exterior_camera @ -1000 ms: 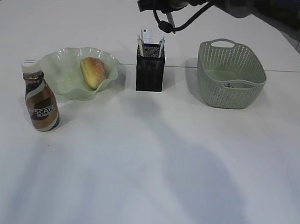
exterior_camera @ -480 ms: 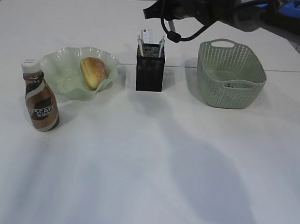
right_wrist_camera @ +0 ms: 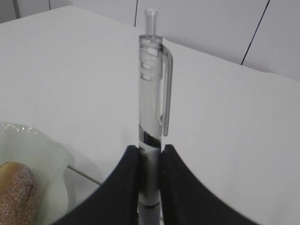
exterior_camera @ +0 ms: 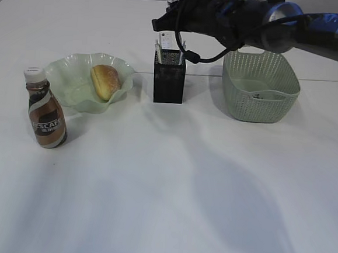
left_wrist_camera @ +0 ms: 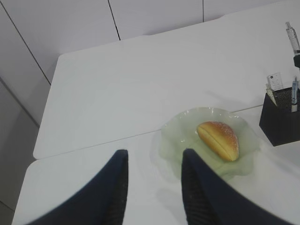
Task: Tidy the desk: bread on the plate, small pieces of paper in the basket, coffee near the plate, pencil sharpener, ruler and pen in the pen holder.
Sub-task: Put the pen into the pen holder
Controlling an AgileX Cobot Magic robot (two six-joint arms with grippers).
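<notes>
Nearest in the exterior view stands the coffee (exterior_camera: 45,112), upright on the desk (exterior_camera: 170,191) just beside the plate (exterior_camera: 73,72), which holds the bread (exterior_camera: 105,81). Behind these, at the middle, is the pen holder (exterior_camera: 169,76), with a white card and some slim items already sticking up from its mouth; to its right sits the basket (exterior_camera: 260,84), with what looks like scraps of paper on its floor, though the mesh makes that hard to confirm.

The thing that matters now is the pen (right_wrist_camera: 151,112). The right gripper (right_wrist_camera: 150,176) is clamped on its lower barrel, the two fingers pressed against it from either side. The pen's long axis runs upright, clicker end pointing up and clip facing right in the wrist view; its tip is hidden below the fingers. In the exterior view the right gripper hangs over the pen holder, so the cup's open mouth lies almost straight below the pen, in line with its axis. The coming move seems to be a straight descent.

The left gripper (left_wrist_camera: 152,187), jaws apart and empty, is held high over the desk, well away from the plate, farther from the holder than the right.
</notes>
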